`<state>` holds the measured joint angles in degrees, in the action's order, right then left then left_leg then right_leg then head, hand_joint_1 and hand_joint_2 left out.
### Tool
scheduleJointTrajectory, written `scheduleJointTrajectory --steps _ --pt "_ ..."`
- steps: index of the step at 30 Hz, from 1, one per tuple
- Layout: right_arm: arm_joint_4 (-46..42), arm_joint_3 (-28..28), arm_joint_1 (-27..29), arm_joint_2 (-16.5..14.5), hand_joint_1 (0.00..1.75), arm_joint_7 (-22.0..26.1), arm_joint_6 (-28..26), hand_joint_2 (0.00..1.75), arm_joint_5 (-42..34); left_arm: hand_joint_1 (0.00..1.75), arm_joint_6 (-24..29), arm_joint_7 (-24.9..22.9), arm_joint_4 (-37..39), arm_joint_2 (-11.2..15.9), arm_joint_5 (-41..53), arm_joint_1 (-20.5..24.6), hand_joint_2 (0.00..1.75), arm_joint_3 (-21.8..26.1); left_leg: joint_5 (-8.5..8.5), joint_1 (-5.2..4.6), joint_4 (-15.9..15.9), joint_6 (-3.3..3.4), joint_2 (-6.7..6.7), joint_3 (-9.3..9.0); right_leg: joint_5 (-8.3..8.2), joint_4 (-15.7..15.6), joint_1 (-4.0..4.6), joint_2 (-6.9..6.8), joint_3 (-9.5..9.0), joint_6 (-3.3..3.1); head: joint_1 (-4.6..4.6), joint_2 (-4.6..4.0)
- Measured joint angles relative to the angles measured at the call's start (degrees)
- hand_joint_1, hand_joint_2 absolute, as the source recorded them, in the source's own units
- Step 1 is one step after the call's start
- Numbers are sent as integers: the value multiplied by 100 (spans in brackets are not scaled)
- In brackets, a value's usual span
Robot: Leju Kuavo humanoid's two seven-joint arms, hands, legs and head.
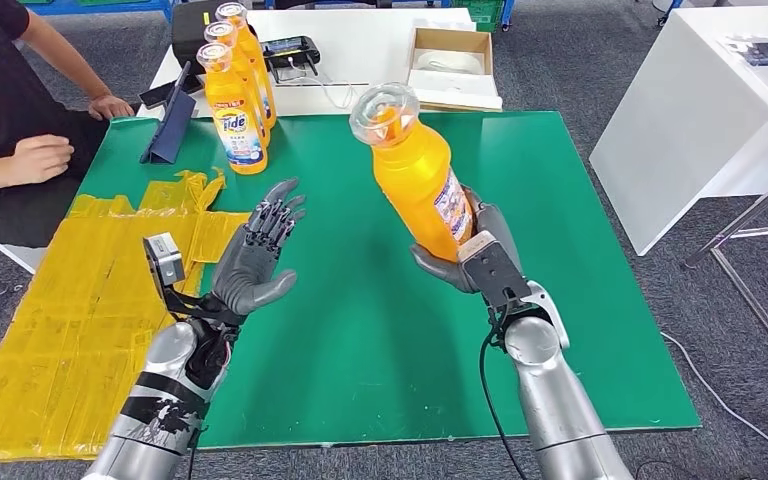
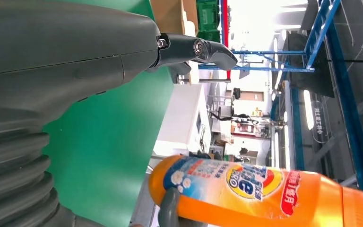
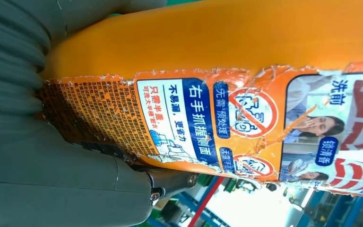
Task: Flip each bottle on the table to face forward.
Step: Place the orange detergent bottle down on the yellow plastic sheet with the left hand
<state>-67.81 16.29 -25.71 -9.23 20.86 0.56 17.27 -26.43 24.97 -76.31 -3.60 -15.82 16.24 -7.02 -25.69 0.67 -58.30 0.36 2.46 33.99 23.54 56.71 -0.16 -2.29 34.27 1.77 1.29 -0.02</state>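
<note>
Nearest the robot, the left hand (image 1: 258, 252) is raised over the green bench (image 1: 360, 330), palm facing right and fingers spread, grasping nothing. Just beyond and across from it, the right hand (image 1: 470, 255) grips the base of an orange detergent bottle (image 1: 420, 180), held aloft and tilted, its clear cap (image 1: 384, 108) leaning toward the far side. In the right wrist view its torn back label (image 3: 208, 123) faces the palm, while the left wrist view shows the brand label (image 2: 246, 182) on the opposite side. At the far left of the bench, three more Tide bottles (image 1: 235, 120) stand upright in a row, the nearest showing its brand label to the robot. Judging by that, those three look finished; the held bottle is mid-turn and not yet set down.
</note>
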Motion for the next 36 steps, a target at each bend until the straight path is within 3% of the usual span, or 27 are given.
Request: scheduleJointTrajectory --steps 14,36 --pt "815 800 -187 -360 175 -72 65 175 218 0 -32 26 -4 -34 -83 31 175 -179 0 2 0 -1 0 2 1 0 8 0 5 -1 0 -1" --pt "2572 1423 -412 -812 175 2 153 175 436 3 -110 -55 -1 -64 -188 176 175 -370 0 -1 0 0 1 3 0 0 5 0 6 -1 -1 -1"
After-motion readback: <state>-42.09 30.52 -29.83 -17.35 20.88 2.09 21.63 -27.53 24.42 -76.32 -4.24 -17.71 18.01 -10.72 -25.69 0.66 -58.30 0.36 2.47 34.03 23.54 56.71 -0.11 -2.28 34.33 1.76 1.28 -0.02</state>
